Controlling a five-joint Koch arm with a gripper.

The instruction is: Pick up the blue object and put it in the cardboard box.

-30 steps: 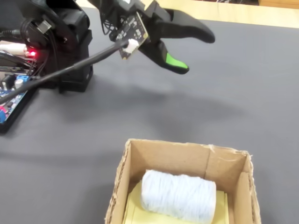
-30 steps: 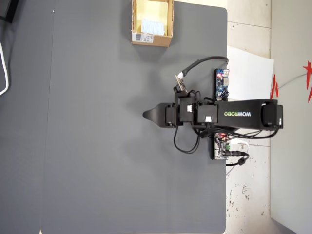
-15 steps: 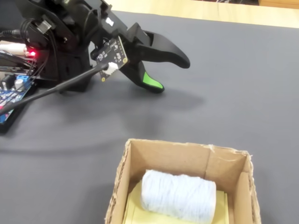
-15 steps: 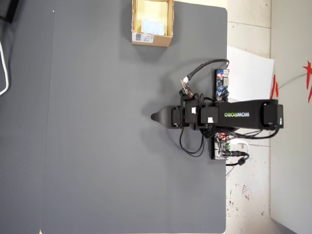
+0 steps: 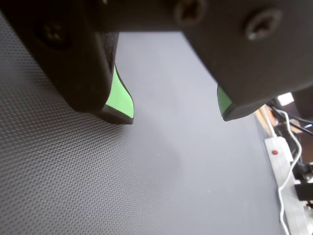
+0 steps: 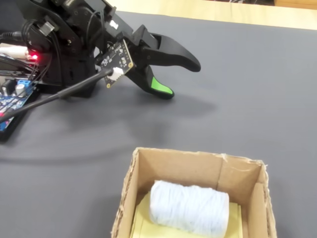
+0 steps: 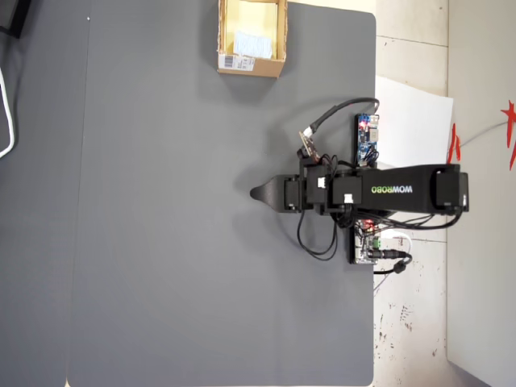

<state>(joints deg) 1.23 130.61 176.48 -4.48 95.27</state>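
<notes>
Pale blue-white oblong block (image 6: pixel 189 207) with rounded ends and a soft, yarn-like textured surface lies on its side inside the small tan square cardboard box (image 6: pixel 198 167), resting on the box's pale yellowish floor. From my fixed view the box sits well apart from the claw (image 6: pixel 179 79), nearer the camera than the claw's tips and a little to their right. In the overhead view the same box (image 7: pixel 227 36) shows its white barcode label (image 7: pixel 237 61) on the outer side that faces the arm, and it stands far from the claw (image 7: pixel 256 193), up at the top edge of the grey desk (image 7: pixel 161 242), with the block (image 7: pixel 252 43) a pale patch inside it.

I see the claw partly open and holding nothing. In the wrist view its two black jaws with green inner pads stand clearly apart, with only bare textured desk surface (image 5: pixel 161 186) showing in the gap between them (image 5: pixel 176 113). In the fixed view the lower jaw's green tip is down close to the desk, though I cannot tell whether it touches, while the upper black jaw curves out above it.

Behind the claw, the black arm (image 7: pixel 395 189) stretches back to its base at the desk's right edge in the overhead view, beside a small blue circuit board (image 7: pixel 368 139) and a white paper sheet (image 7: pixel 413 129).
</notes>
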